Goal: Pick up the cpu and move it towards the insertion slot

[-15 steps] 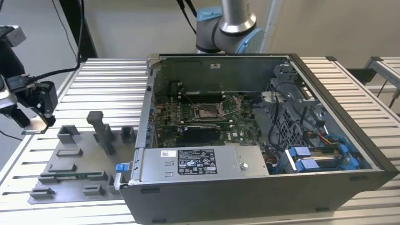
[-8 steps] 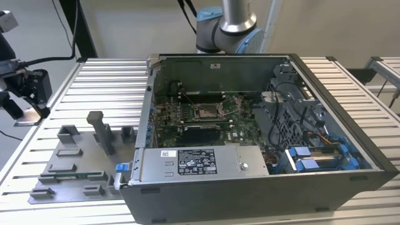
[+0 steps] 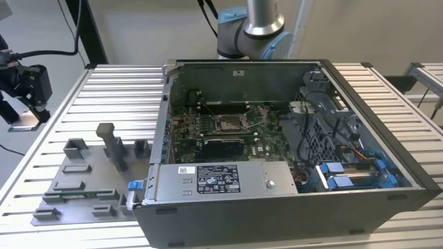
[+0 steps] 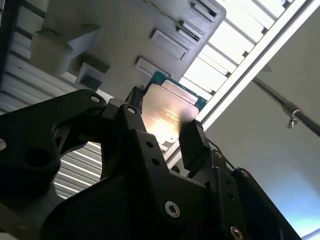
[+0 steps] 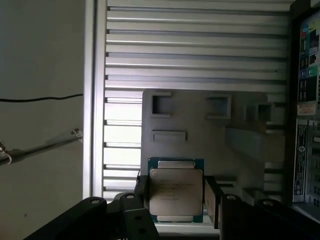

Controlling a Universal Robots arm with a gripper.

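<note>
Clenching on the cpu [image 5: 176,195], the pincer [image 5: 176,201] is grasping it by two opposite edges. In both wrist views its black fingers [image 4: 193,142] are pressing against the chip's sides while the silvery top is facing the cameras. Beyond the held chip, the grey fixture plate [image 5: 200,125] is lying on the slatted metal table [image 5: 190,45], with its raised blocks and shallow pockets showing. In the exterior view the pincer is hanging in the air well apart from the open computer case [image 3: 277,207], off the case's side toward the exterior view's left and near the table's edge. The plate is lying just beside the case on that same side. Inside the case, the insertion slot [image 3: 232,123] is sitting on the green circuit board [image 3: 266,140], its silver frame ringing a brownish centre, well apart from the cpu. Behind the case, the arm's grey base [image 3: 252,23] is standing upright.
</note>
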